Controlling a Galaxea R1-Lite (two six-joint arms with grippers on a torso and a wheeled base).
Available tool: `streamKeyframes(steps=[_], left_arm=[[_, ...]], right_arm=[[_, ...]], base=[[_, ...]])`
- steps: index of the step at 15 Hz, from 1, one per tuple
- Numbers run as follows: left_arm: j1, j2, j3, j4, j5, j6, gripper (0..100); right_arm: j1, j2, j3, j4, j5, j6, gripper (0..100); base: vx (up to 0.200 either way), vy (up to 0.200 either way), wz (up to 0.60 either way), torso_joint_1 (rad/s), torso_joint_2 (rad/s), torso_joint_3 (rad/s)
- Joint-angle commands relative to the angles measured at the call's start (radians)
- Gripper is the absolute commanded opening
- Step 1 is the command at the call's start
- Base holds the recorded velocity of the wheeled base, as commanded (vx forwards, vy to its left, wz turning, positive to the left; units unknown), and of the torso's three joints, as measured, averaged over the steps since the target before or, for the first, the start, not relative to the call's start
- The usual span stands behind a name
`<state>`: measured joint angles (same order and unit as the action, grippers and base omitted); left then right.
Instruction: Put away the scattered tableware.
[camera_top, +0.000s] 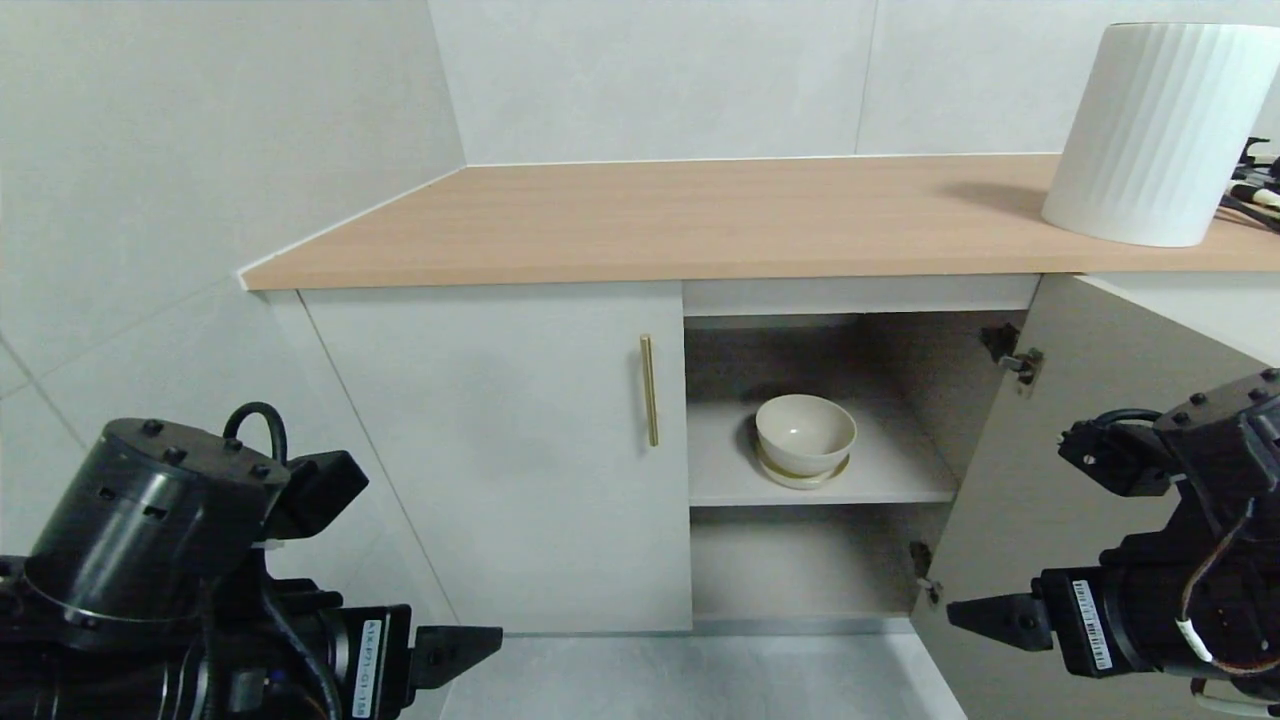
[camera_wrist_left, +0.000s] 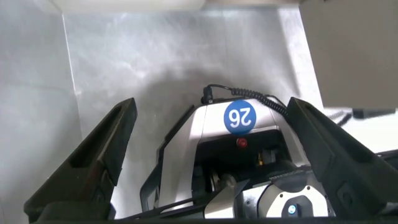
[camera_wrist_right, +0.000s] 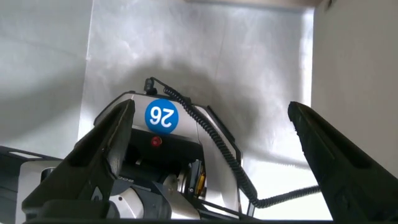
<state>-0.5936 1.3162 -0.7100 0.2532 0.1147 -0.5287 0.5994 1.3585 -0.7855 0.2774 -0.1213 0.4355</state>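
1. Left gripper (camera_wrist_left: 211, 106): one; jaws spread wide, holding nothing; low, before the closed cupboard door (camera_top: 500, 450).
2. Right gripper (camera_wrist_right: 211, 107): one; jaws spread wide, holding nothing; low, beside the open door (camera_top: 1010, 560).
3. Bowl (camera_top: 805, 432): one, cream, upright, on the shelf (camera_top: 900, 480) inside the open compartment.
4. Plate (camera_top: 803, 474): one, directly under the bowl, touching it.
5. Gold bar handle (camera_top: 649, 390): one, vertical, on the closed door.
6. White ribbed container (camera_top: 1160, 130): one, on the wooden countertop (camera_top: 700, 215), right end.
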Motion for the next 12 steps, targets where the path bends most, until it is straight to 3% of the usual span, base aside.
streamKeyframes(steps=[1,7,12], left_arm=[[0.0,0.005,0.001,0.0,0.0,0.0,100],[-0.002,0.003,0.001,0.0,0.0,0.0,100],[-0.002,0.002,0.003,0.0,0.0,0.0,100]], right_arm=[[0.0,0.002,0.0,0.0,0.0,0.0,100],[0.0,0.002,0.003,0.0,-0.001,-0.001,100],[0.0,0.002,0.003,0.0,-0.001,0.0,100]], base=[[-0.2,0.0,0.0,0.007,0.01,0.007],[-0.2,0.0,0.0,0.003,0.0,0.004],[0.0,0.0,0.0,0.0,0.0,0.0]])
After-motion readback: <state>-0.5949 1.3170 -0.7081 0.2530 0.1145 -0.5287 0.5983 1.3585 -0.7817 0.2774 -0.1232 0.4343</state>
